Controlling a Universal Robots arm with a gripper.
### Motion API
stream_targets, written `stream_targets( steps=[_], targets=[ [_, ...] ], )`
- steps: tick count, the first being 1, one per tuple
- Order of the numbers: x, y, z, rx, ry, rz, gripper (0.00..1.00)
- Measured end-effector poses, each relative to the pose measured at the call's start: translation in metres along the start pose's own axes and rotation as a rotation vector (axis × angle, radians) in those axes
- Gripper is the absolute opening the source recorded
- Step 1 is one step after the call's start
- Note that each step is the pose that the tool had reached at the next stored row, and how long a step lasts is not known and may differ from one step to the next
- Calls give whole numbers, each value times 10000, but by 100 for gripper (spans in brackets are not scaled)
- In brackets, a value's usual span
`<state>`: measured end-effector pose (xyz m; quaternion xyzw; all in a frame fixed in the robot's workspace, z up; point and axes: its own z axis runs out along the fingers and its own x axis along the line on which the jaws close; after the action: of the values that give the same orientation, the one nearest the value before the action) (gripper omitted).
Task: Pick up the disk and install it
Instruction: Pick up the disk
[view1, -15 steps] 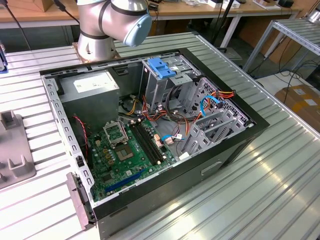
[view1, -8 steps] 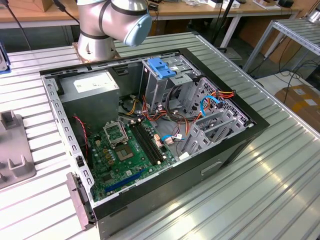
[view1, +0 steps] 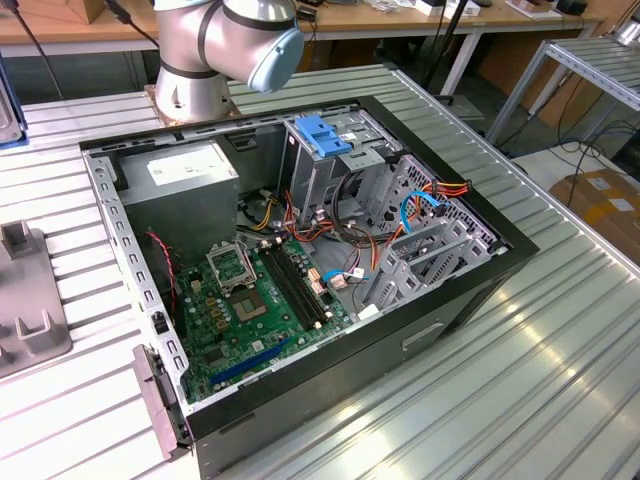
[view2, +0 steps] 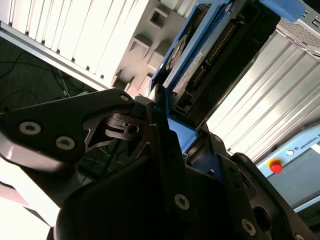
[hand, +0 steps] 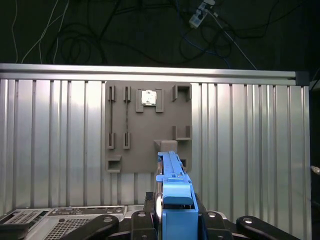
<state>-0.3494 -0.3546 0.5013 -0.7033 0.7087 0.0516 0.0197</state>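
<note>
I see my pincer (hand: 173, 223) clamped on the disk (hand: 172, 176) — blue rails edge-on — over the ribbed desk (hand: 50, 150). A grey slotted plate (hand: 137, 142) lies near the desk's edge.

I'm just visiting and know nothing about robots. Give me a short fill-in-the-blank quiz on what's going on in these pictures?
1. The end effector grips the disk, whose plastic rails are ____.
2. The open computer case shows a ____ circuit board.
3. The grey fixture plate lies on the ribbed metal ____.
Missing words: blue; green; table.
</note>
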Motion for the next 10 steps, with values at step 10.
stream_targets(
  steps=[10],
  targets=[
    [8,-73,-4,-1,-1,0,37]
  ],
)
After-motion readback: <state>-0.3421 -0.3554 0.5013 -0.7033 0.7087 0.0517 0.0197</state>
